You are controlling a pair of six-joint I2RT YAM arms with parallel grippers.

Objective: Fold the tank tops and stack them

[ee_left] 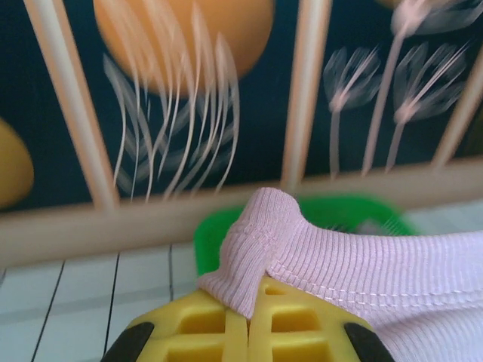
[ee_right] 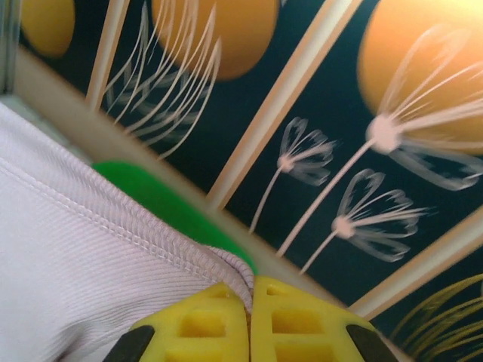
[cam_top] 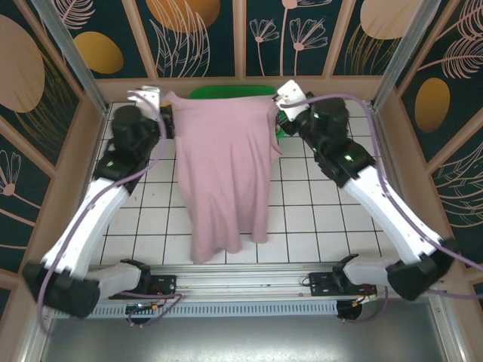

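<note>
as my left gripper and right gripper clamp the pink tank top near 12 o'clock, both arms stretch forward.

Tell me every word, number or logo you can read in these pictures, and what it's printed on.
No text can be read anywhere.
Pink top: plain ribbed cloth, no print or tag showing.
Wall panels: painted leaves and flowers only, no lettering.
Green basket: no label visible.
Small circuit board by the near rail: any markings are too small to read.
</note>
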